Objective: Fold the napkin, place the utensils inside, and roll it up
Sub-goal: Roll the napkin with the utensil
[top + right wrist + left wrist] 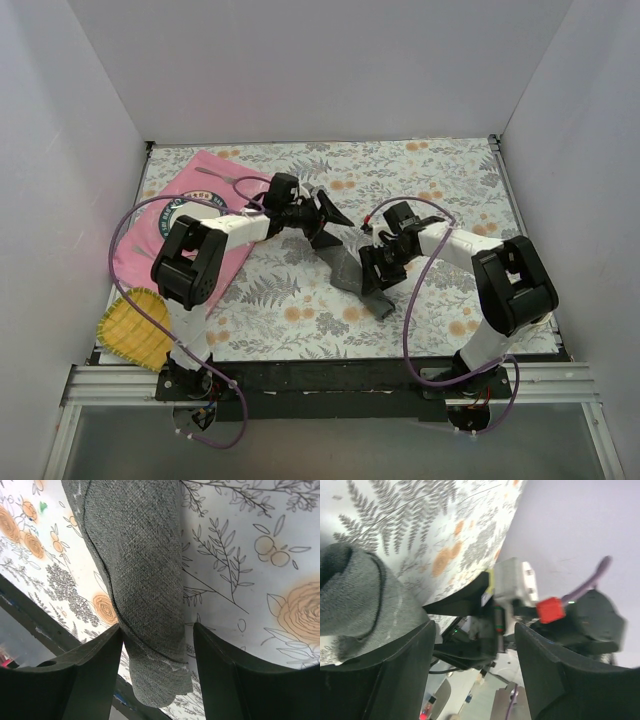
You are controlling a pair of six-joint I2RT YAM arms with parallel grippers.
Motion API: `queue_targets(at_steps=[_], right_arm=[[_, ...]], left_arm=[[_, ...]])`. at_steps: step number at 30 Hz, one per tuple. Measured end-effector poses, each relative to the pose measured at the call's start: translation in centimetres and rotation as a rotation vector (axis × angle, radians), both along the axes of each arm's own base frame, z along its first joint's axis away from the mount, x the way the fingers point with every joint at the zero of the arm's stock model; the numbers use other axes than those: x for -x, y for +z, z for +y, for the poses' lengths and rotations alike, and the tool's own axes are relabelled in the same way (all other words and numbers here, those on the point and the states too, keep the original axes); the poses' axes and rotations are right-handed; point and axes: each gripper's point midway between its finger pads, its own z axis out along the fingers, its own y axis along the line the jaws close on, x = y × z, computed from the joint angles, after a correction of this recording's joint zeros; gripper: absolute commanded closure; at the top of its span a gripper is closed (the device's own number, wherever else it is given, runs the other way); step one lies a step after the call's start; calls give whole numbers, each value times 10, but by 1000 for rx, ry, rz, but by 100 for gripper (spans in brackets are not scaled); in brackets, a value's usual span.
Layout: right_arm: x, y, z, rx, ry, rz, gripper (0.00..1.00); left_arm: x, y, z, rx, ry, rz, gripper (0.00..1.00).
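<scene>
The dark grey napkin (357,278) lies rolled into a long bundle on the floral tablecloth at the middle. In the right wrist view the roll (145,570) runs between the fingers of my right gripper (157,630), which is open and straddles its lower end; the left finger touches the cloth. My right gripper (372,268) sits over the roll. My left gripper (338,228) is open and empty just above the roll's far end. The napkin's end (355,595) shows beside my left gripper's (472,630) left finger. A slim silver utensil (220,180) lies on the pink placemat.
The pink placemat (215,240) lies at the back left with a round green-rimmed disc (187,212) on it. A yellow woven piece (135,325) sits at the near left edge. White walls enclose the table on three sides.
</scene>
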Motion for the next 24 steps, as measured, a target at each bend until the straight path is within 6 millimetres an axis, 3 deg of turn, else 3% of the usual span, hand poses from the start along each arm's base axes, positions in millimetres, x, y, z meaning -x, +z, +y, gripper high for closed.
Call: queue_targets(at_steps=[7,11,18,21,24], right_arm=[[-1,9,-3,25,4,-19,33],[-12,35,1,15,-4,-60,30],[-28,140,-4,-47,-115,-301,20],[-23,187,-16,-93,-196,-435,7],[-13,224,-29,-144,-280,-544,1]], left_arm=[[-30,58,14,31,88,-79,35],[-25,91,18,50,101,-112,32],[1,159,35,53,113,-251,24],[17,203,49,65,139,-377,22],[34,252,65,89,185,-523,18]])
